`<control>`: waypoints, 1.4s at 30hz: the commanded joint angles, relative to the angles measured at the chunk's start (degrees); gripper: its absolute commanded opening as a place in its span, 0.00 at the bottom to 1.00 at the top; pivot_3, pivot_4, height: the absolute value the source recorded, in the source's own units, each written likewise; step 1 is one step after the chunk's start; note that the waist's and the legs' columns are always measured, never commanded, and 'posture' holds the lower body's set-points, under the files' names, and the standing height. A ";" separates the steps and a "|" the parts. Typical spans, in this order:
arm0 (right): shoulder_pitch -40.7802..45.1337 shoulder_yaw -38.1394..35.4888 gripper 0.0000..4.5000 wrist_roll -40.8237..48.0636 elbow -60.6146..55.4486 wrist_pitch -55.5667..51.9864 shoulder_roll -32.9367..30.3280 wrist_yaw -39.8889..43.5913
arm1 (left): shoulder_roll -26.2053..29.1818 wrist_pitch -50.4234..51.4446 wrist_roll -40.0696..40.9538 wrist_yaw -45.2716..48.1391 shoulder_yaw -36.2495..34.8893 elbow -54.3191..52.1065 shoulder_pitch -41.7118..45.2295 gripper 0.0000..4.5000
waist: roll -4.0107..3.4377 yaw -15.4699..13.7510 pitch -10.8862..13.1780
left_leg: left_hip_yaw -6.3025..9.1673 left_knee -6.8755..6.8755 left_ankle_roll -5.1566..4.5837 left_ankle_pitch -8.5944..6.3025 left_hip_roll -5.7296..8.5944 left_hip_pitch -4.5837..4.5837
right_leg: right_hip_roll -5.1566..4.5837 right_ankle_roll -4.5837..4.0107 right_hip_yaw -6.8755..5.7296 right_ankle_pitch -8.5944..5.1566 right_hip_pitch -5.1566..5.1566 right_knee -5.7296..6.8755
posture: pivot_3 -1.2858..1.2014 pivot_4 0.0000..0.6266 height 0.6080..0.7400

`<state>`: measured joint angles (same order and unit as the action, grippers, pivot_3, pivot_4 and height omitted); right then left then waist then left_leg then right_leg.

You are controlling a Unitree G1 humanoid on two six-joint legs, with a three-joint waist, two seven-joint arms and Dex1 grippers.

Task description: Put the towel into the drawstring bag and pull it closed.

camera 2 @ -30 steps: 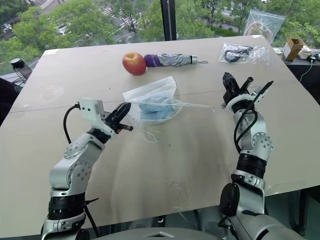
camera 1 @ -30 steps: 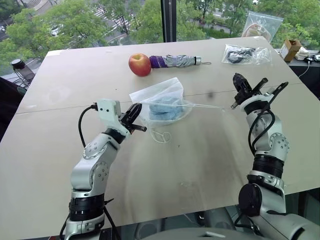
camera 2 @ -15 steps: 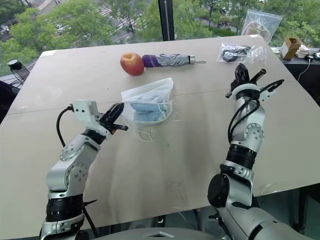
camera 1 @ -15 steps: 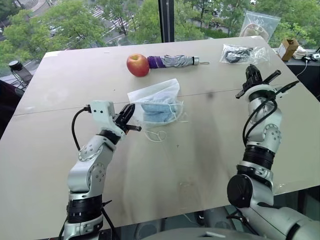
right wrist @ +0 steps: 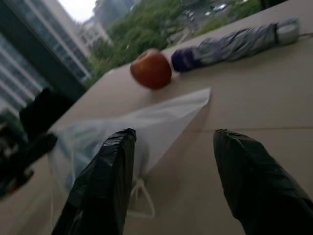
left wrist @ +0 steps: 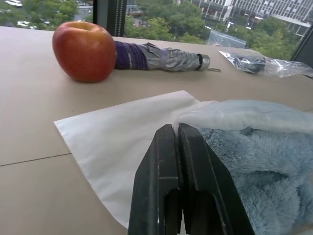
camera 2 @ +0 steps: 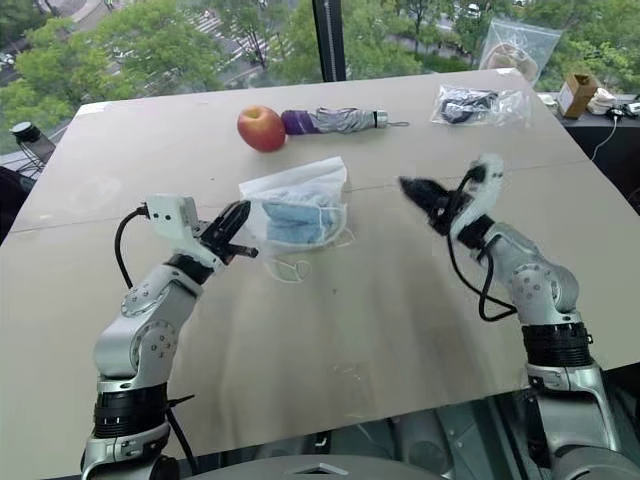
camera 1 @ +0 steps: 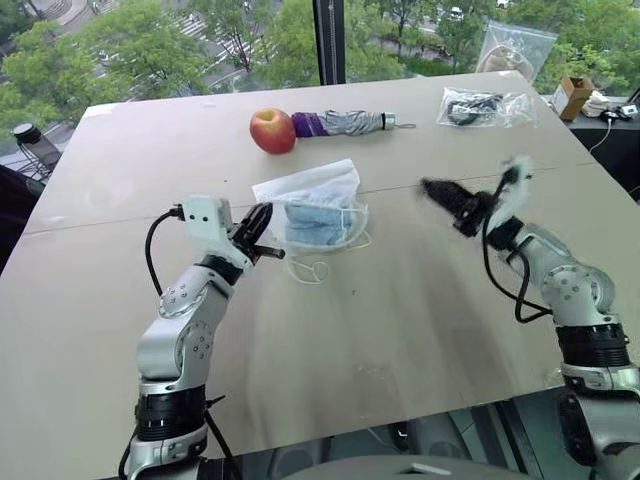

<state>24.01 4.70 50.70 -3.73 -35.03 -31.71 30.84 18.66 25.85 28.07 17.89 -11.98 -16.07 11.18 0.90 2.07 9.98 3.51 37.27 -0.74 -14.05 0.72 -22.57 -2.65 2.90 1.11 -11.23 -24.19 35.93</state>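
The towel (camera 1: pixel 318 222) sits inside the drawstring bag (camera 1: pixel 312 204) on the table (camera 1: pixel 400 320), just ahead of the left gripper (camera 1: pixel 262 236), whose jaws are clenched together at the bag's near edge; whether they pinch fabric I cannot tell. Beyond the bag lie an apple (camera 1: pixel 273 130) and a folded umbrella (camera 1: pixel 345 122). The right gripper (camera 1: pixel 447 198) hangs well apart from the bag, jaws spread and empty.

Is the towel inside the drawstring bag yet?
Inside: the blue towel shows through the white drawstring bag.

Left hand (camera 1: pixel 262 228) fingers pressed together, level; right hand (camera 1: pixel 447 200) fingers spread, pointing left.
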 commanded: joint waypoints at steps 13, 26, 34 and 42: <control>7.34 14.23 0.75 -29.24 7.99 7.85 19.15 -4.31 | 0.97 -0.57 -0.87 0.51 -0.23 -0.19 1.15 0.00 | 0.09 -0.50 -0.01 | -0.01 0.09 0.04 0.01 0.10 -0.04 | -0.10 0.00 0.05 0.02 -0.01 -0.03 | 0.52 0.24 1.00; 4.77 -2.10 0.01 -24.72 3.53 7.08 20.13 -4.35 | 0.62 -1.31 -1.94 0.07 -0.34 0.37 1.17 0.00 | 0.08 -1.22 -0.01 | 0.03 0.06 0.04 0.00 0.09 -0.06 | -0.10 -0.01 0.00 0.02 -0.03 -0.03 | 0.52 0.24 1.00; 7.32 -9.75 0.00 -25.67 5.90 8.29 24.31 -13.46 | 2.15 0.00 1.35 5.58 0.03 -0.94 1.50 0.37 | 0.08 -1.09 -0.01 | -0.01 0.06 0.04 0.01 0.08 -0.02 | -0.07 -0.02 0.02 0.03 -0.03 0.04 | 0.52 0.24 1.00; 7.33 -8.61 0.00 -26.37 5.90 8.31 26.65 -13.81 | 7.44 1.80 13.29 8.89 -11.25 -2.44 4.21 0.99 | 0.07 -1.00 0.00 | -0.01 0.02 0.04 0.01 0.05 -0.03 | -0.07 -0.02 0.00 0.03 -0.04 0.02 | 0.52 0.24 1.00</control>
<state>30.23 -4.17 24.43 3.40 -27.45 -5.28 17.00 25.88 27.21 39.77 26.14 -22.72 -16.50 15.87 0.97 1.07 9.98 3.48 37.29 -0.70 -14.04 0.79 -22.59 -2.75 2.88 1.13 -11.21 -24.24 35.94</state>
